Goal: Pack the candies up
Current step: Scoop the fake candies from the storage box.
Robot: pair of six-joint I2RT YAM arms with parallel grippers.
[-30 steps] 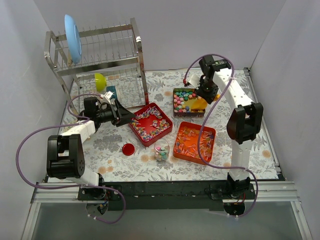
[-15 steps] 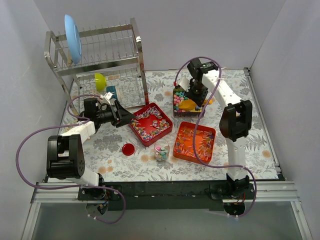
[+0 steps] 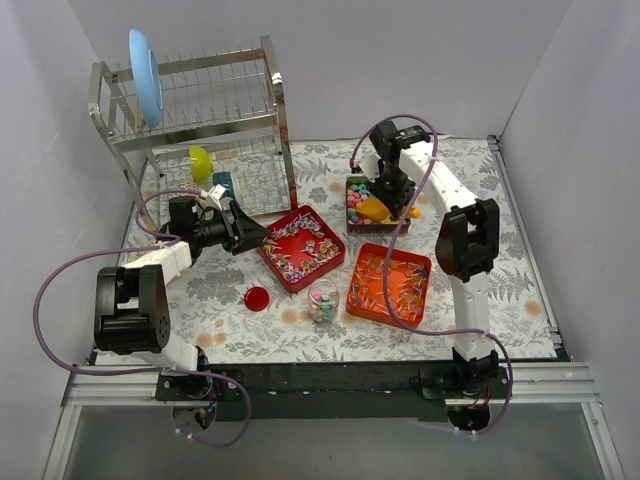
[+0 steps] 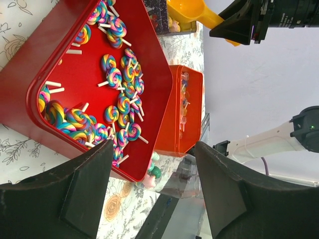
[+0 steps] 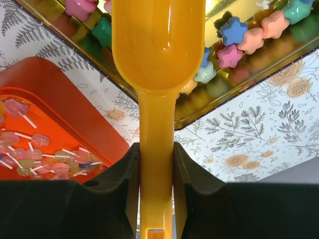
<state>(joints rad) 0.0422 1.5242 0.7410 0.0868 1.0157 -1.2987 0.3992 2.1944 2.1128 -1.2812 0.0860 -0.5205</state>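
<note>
Striped lollipops (image 3: 305, 245) fill a red tray (image 3: 274, 268). Clear-wrapped reddish candies (image 3: 385, 285) lie in an orange tray (image 3: 423, 295). Pastel star pieces (image 5: 232, 42) sit in a gold-lined tin (image 3: 352, 228). A small glass jar (image 3: 323, 300) between the trays holds some pastel pieces. My right gripper (image 5: 155, 164) is shut on the handle of the yellow scoop (image 5: 157, 45), whose empty bowl hangs over the tin (image 5: 249, 79). My left gripper (image 4: 154, 169) is open and empty, low beside the red tray's (image 4: 149, 59) left edge, facing the tray.
A round red lid (image 3: 257, 297) lies on the cloth left of the jar. A metal dish rack (image 3: 190, 130) with a blue plate (image 3: 145, 75) and a yellow-green bowl (image 3: 200, 160) stands at the back left. White walls close in on both sides.
My right gripper has swung left with the scoop, from the tin's right side to over its middle. The left arm has not moved.
</note>
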